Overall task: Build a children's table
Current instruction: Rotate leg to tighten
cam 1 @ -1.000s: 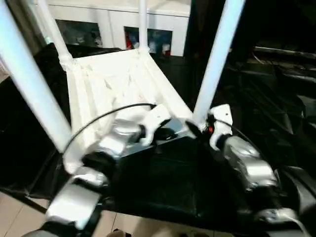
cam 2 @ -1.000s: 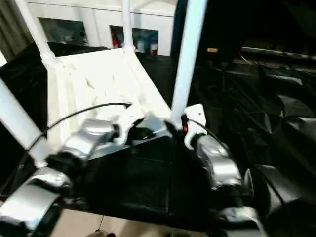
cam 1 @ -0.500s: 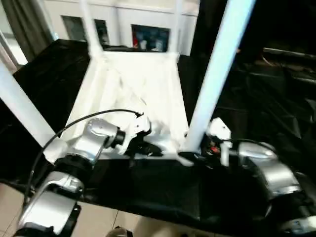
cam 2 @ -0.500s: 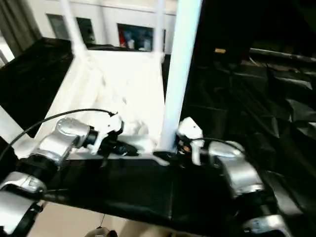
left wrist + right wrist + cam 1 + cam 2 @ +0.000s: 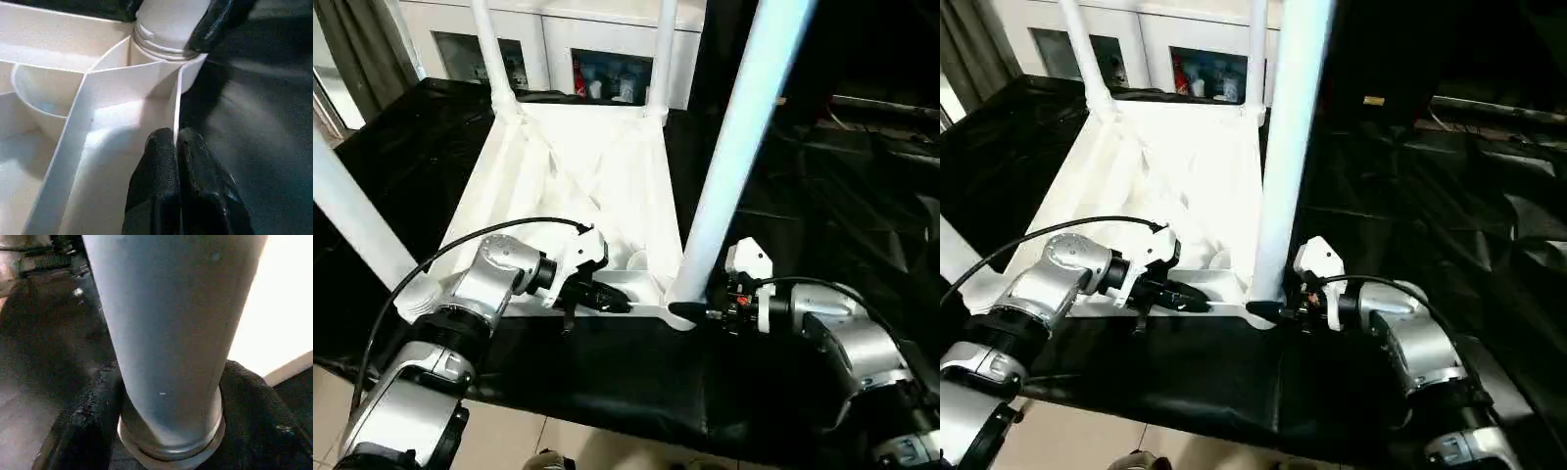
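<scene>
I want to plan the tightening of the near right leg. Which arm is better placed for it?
Probably the right. Its end effector has a finger on each side of that leg at its base. The left end effector is pinching the tabletop's rim.

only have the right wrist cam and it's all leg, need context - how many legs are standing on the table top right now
Observer: Four, one at each corner of the upturned table top: the near right leg that you see, the near left leg, the far left leg and the far right leg.
Operator: where's the left gripper
Observer: The left gripper is at the top's near edge, beside your leg's corner, jaws shut on the thin rim wall.
Operator: what's the table lying on
Observer: A black cloth spread over the work surface.
</scene>
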